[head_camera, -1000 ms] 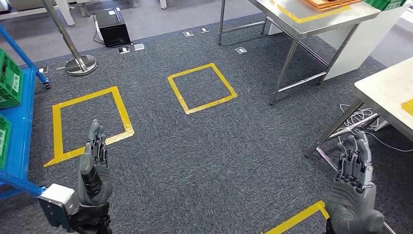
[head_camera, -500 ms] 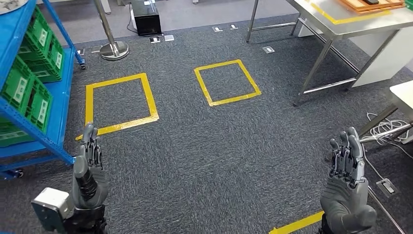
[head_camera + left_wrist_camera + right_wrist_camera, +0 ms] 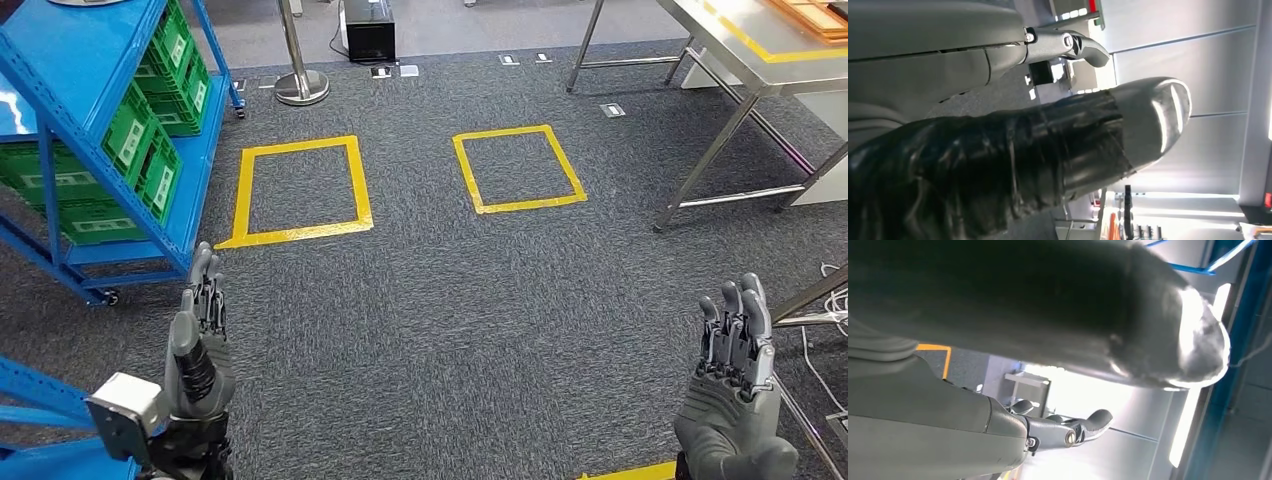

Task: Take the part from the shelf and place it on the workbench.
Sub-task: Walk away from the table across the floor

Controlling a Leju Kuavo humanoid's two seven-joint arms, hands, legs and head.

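On the dark grey carpet floor (image 3: 450, 300), seen from the head view, two squares of yellow tape are laid side by side: the left square (image 3: 298, 190) lies just beside the foot of the blue shelf (image 3: 95, 60), the right square (image 3: 518, 168) lies between it and the steel counter (image 3: 745, 50) at the upper right; the shelf stands at the left edge and carries green crates (image 3: 150, 140) on its tilted tiers, some bearing white labels; the part to be taken cannot be told apart among them, a rounded grey thing on the top tier at the picture's upper left edge being too cropped to name; an orange tray (image 3: 815, 15) rests on the counter inside a yellow tape border; behind the left square stands a metal post with a round base (image 3: 300, 85), and near it a black box (image 3: 370, 30) on the floor; the left hand (image 3: 200, 340) is raised at the lower left, palm edge on, its fingers straight and together, holding nothing; the right hand (image 3: 735, 400) is raised at the lower right, its fingers likewise straight, close together and empty; a strip of yellow tape (image 3: 630, 472) shows on the floor beside the right wrist; in each wrist view a thick thumb crosses the frame close up, the left thumb (image 3: 1048, 145) dark and glossy, the right thumb (image 3: 1048, 305) grey and blurred.
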